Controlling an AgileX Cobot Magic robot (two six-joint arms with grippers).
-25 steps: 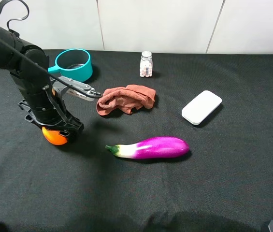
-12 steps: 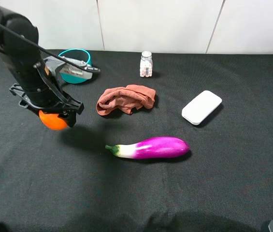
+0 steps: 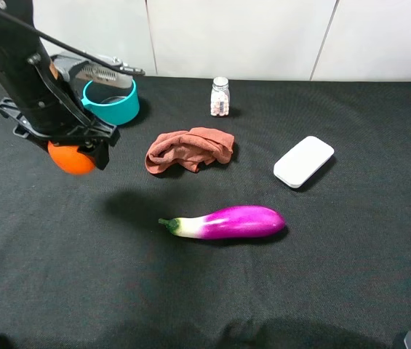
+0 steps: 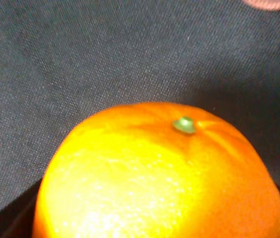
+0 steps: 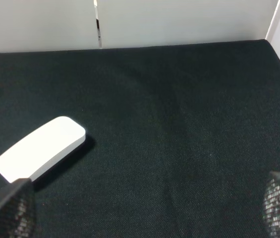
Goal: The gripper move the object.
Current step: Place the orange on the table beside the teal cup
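The round bright orange fruit hangs above the black table at the left, held in my left gripper, whose dark jaws are shut around it. A shadow lies on the cloth below and to the right of it. In the left wrist view the orange fills most of the picture, its green stem end facing the camera. My right gripper is open and empty, its fingers spread wide over the right part of the table.
A teal pot stands just behind the left arm. A brown rag, a purple eggplant, a small pill bottle and a white flat box lie on the black table.
My left gripper has lifted the orange off the table and carried it up and toward the back left, nearer the teal pot. The other things have not moved.
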